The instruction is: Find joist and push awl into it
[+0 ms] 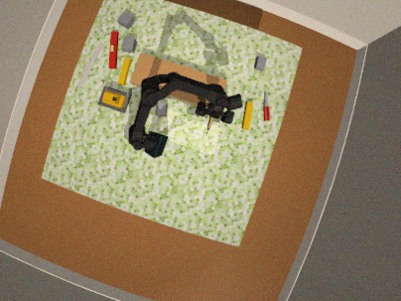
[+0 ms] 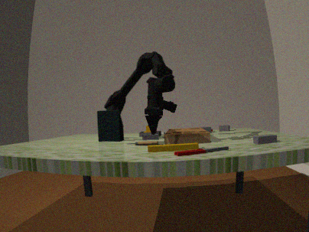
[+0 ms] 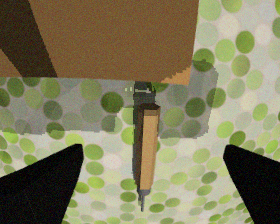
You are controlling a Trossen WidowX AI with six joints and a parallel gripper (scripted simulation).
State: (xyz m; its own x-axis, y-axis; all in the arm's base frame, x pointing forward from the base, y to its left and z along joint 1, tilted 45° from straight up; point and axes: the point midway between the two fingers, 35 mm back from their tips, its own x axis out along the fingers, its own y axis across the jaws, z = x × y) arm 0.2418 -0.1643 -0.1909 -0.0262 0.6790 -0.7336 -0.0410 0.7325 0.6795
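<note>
The awl (image 1: 209, 123) (image 2: 147, 143) (image 3: 149, 150) lies on the table beside the panel's edge, its wooden handle toward the panel and its metal point away. My gripper (image 1: 214, 113) (image 2: 154, 132) (image 3: 156, 152) is open and empty, pointing down low over the awl, which shows between the fingers in the wrist view. The floor panel (image 1: 144, 71) (image 2: 187, 137) (image 3: 115, 40) is tan; the arm hides part of it in the top view. The yellow stud finder (image 1: 111, 99) sits in the grey tray (image 1: 101, 103), left of the panel. The joist is not visible.
Yellow bars (image 1: 124, 72) (image 1: 247, 115) lie left and right of the panel. A red level (image 1: 113, 50) lies at the left, a red-handled tool (image 1: 266, 110) (image 2: 190, 152) at the right. Several grey blocks (image 1: 126, 19) (image 1: 260, 62) (image 2: 265, 139) stand around.
</note>
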